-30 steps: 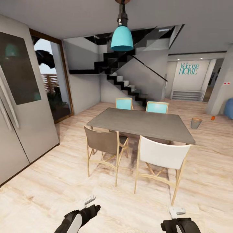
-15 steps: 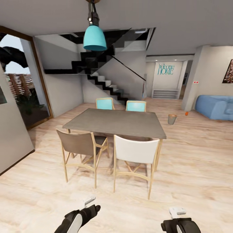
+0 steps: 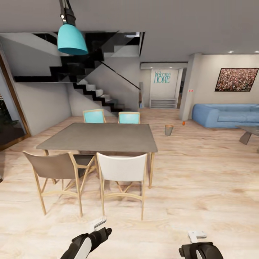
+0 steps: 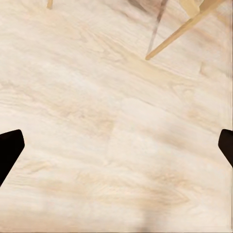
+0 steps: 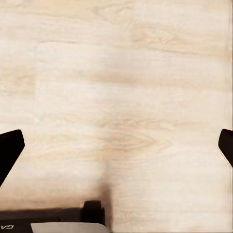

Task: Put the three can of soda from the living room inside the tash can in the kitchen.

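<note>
**Heading past dining table toward living rm**

Plank floor (image 3: 216, 172) is spreading wide; grey dining table (image 3: 99, 136) w/ four chairs (image 3: 120, 172) is sitting left of the open path. Blue sofa (image 3: 225, 115) is lining the far right wall. Tash can (image 3: 168, 130) is standing on floor beyond table, orange soda can (image 3: 183, 123) near it, apart. Vs 1 s ago, view is swinging right: fridge gone, sofa in. Wrist cams are showing both grippers, left gripper (image 4: 116, 145) and right gripper (image 5: 116, 145), spread wide, holding nothing, over bare floor.

Pale matt wood plank floor (image 3: 208, 180); matt grey table (image 3: 104, 136), blue cloth sofa (image 3: 226, 115)
</note>
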Robot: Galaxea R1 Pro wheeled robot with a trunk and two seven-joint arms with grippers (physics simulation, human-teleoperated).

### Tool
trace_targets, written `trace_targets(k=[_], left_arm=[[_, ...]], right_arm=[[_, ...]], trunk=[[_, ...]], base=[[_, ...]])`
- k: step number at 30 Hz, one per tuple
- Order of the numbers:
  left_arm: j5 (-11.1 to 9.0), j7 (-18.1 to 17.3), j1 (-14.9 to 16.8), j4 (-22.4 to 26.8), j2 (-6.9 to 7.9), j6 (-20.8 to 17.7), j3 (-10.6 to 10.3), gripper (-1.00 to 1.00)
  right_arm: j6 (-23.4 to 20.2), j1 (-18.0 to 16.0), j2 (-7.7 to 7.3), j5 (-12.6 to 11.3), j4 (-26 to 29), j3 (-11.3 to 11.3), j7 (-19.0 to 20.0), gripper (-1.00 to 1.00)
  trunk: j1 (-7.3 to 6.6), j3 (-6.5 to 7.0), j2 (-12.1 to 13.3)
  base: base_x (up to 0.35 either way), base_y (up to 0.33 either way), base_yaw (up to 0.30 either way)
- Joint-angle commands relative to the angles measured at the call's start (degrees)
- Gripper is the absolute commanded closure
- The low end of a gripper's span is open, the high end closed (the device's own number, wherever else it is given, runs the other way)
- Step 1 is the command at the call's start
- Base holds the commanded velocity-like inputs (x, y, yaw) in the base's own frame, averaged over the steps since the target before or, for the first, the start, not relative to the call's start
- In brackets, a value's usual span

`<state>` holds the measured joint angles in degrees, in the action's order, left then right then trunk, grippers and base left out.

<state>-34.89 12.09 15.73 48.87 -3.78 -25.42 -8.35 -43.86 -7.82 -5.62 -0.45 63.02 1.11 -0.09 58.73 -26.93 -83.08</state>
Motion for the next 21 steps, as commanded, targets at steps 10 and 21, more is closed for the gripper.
trace_targets(k=[10,21], left_arm=[[0.01,-0.04,0.00,0.00,0.00,0.01,-0.02,-1.00],[0.05,-0.05,0.00,0.00,0.00,0.01,-0.05,-1.00]], right_arm=[[0.00,0.00,0.00,0.02,0.00,-0.04,0.00,-1.00],[0.00,0.00,-0.08,0.02,0.00,-0.06,0.00,-1.00]], trunk=[[0.00,0.00,0.00],[0.00,0.00,0.00]], base=[[0.112,-0.303,-0.292],[0.113,-0.303,-0.292]])
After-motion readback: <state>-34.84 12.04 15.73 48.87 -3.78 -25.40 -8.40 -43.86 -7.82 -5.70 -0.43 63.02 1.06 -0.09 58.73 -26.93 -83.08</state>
